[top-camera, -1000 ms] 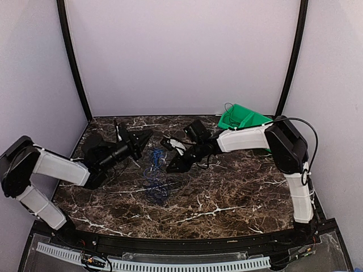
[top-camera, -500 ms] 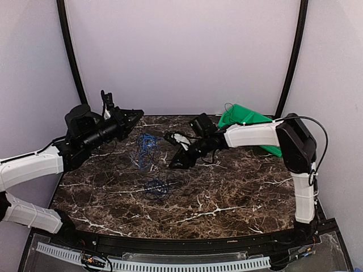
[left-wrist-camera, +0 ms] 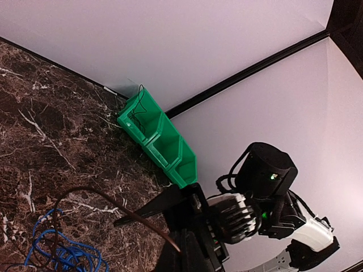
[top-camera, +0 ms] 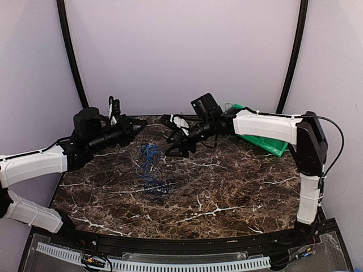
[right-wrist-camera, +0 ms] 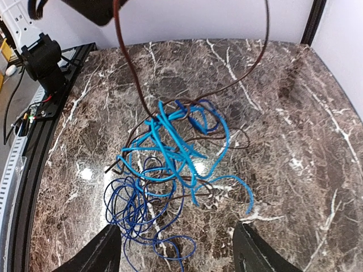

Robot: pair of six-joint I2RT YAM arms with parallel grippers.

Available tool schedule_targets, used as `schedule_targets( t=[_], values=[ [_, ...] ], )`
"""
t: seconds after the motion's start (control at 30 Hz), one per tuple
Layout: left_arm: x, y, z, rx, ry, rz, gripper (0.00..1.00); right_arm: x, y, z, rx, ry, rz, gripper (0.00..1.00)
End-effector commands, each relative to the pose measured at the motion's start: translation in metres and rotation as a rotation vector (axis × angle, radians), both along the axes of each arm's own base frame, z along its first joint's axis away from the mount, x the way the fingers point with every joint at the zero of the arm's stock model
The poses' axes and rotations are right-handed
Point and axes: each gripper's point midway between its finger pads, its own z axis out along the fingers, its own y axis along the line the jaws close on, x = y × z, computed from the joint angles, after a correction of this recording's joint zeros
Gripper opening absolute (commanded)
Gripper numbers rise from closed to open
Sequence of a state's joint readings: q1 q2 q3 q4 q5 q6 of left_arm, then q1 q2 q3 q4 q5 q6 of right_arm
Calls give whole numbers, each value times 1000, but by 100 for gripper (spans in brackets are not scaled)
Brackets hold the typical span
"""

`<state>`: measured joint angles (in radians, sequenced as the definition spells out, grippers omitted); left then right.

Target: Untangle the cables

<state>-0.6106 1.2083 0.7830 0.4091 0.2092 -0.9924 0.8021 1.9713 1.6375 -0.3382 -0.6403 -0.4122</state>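
Note:
The cables (top-camera: 151, 165) form a loose clump, partly hanging above and partly lying on the marble table, left of centre. Seen from the right wrist they are bright blue loops (right-wrist-camera: 173, 150), thinner dark blue loops (right-wrist-camera: 139, 212) and a dark brown strand (right-wrist-camera: 126, 62) rising out of the top of the frame. My left gripper (top-camera: 140, 123) hangs above the table at the back left, shut on that dark strand (left-wrist-camera: 127, 212), which runs into its jaws (left-wrist-camera: 170, 241). My right gripper (top-camera: 169, 136) hovers right of the clump, open wide. Its fingers (right-wrist-camera: 93, 255) frame the heap, and nothing lies between them (right-wrist-camera: 176, 255).
A green bin (top-camera: 266, 143) sits at the back right corner, partly behind the right arm; it shows as (left-wrist-camera: 164, 141) too. Purple walls and black corner posts (top-camera: 74, 62) close the table. The left arm's base and a slotted rail (right-wrist-camera: 39, 62) lie along the near edge.
My right gripper has opened wide and lifted toward the back. My left arm has swung up and back with the dark strand, pulling the clump taller and then a little apart.

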Motion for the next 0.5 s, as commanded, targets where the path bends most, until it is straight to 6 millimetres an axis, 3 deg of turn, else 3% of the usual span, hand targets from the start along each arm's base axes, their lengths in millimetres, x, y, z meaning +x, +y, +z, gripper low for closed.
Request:
schedule_targets(
  t=[0.0,0.3,0.4,0.47],
  values=[
    [-4,-1,7,2,-31,-28,0,-6,18,-3,-1,-1,56,69],
    [-5,-1,5,2,-30,-31,0,-12,48,-2,36,47,105,66],
    [-5,-1,5,2,-31,-32,0,-10,54,-6,44,67,94,49],
    [-5,-1,7,1,-36,-29,0,-8,55,-14,36,80,80,26]
  ],
)
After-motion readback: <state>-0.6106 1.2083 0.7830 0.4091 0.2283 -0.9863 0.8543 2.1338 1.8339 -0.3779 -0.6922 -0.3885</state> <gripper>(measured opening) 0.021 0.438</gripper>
